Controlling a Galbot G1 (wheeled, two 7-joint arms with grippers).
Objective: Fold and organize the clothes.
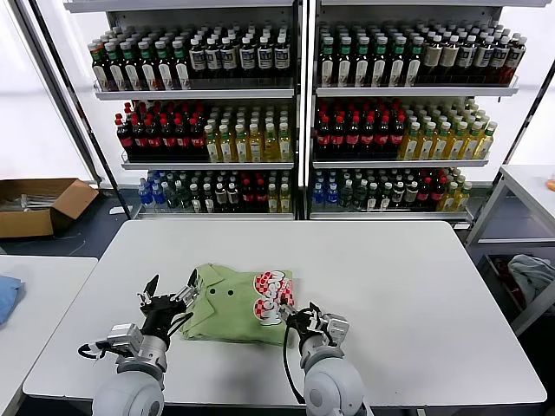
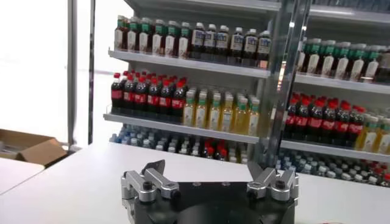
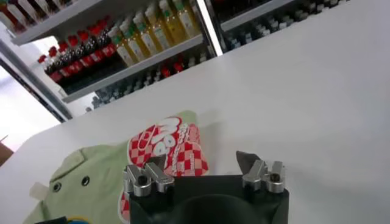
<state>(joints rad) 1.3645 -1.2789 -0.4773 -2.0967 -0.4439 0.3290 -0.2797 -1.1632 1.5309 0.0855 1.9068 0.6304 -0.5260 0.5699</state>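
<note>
Head view shows the folded shirt (image 1: pixel 238 303) near the tabletop's (image 1: pixel 390 286) front edge between the left gripper (image 1: pixel 166 297) and right gripper (image 1: pixel 299 317) (both jaws apart, holding nothing), so a careless sweep could snag and undo its folds.

Head camera overhead, wrist cameras low, shelves (image 1: pixel 299 113) shared

The shirt (image 1: pixel 240 304) lies on the table (image 1: pixel 416 286), left gripper (image 1: pixel 167 293) at its left, right gripper (image 1: pixel 299 314) at its right.
</note>
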